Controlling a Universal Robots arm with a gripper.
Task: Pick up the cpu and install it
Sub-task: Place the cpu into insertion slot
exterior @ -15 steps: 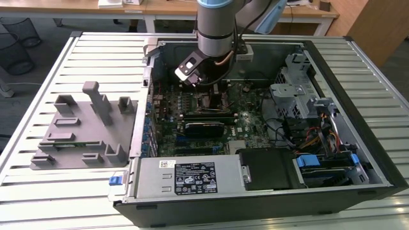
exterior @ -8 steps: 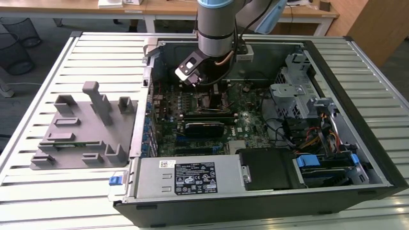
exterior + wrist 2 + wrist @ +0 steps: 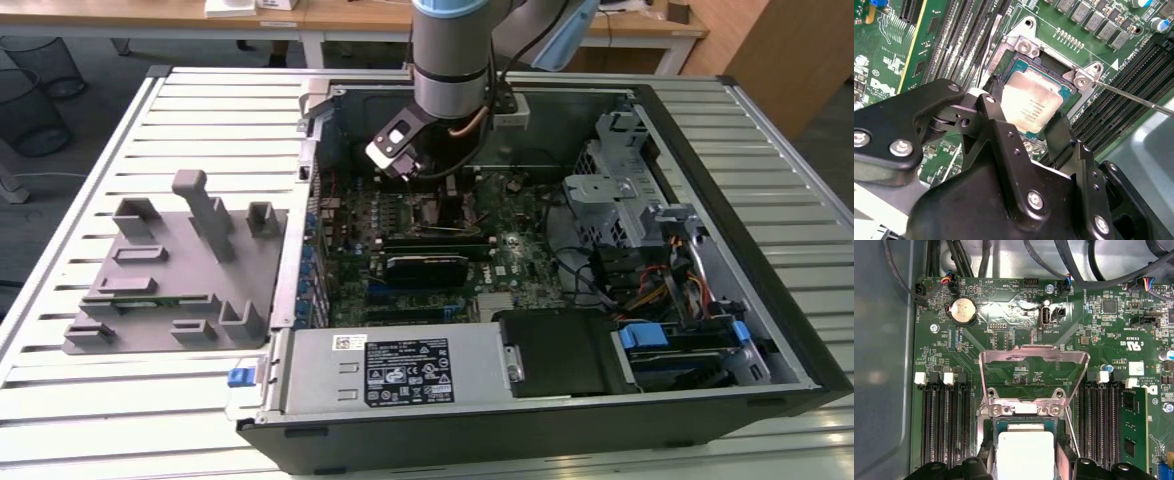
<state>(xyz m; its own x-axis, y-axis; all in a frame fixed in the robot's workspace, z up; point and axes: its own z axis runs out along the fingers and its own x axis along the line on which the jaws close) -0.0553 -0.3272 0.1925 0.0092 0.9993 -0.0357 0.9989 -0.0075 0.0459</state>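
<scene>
Slatted pale metal makes up the surface (image 3: pixel 134 400), and on it an open computer case (image 3: pixel 778 268) lies on its side. On the exterior view's clock face, a grey moulded fixture (image 3: pixel 160 290) sits on the slats toward nine o'clock of the case. A silver power supply (image 3: pixel 387 370) fills the case's corner near six. The arm (image 3: pixel 454 60) comes down from twelve o'clock into the case, with the hand (image 3: pixel 434 185) low over the green motherboard (image 3: pixel 400 260).

In the second wrist view the hand (image 3: pixel 1026 107) is part open around the cpu (image 3: pixel 1036 97). One black finger (image 3: pixel 993 97) stands beside one edge of the chip, and the other is beside the opposite edge. The pale silvery chip sits inside the square opening of the socket frame (image 3: pixel 1026 47), directly over the socket. Whether it is fully seated I cannot tell. A thin wire lever (image 3: pixel 1134 97) stands out beside the frame.

In the first wrist view the cpu (image 3: pixel 1025 452) again lies between the fingers. The metal load plate (image 3: pixel 1034 360) is swung up and open beyond it. Black memory slots (image 3: pixel 946 425) flank the socket on both sides, and a coin battery (image 3: pixel 963 311) sits farther off on the board.
</scene>
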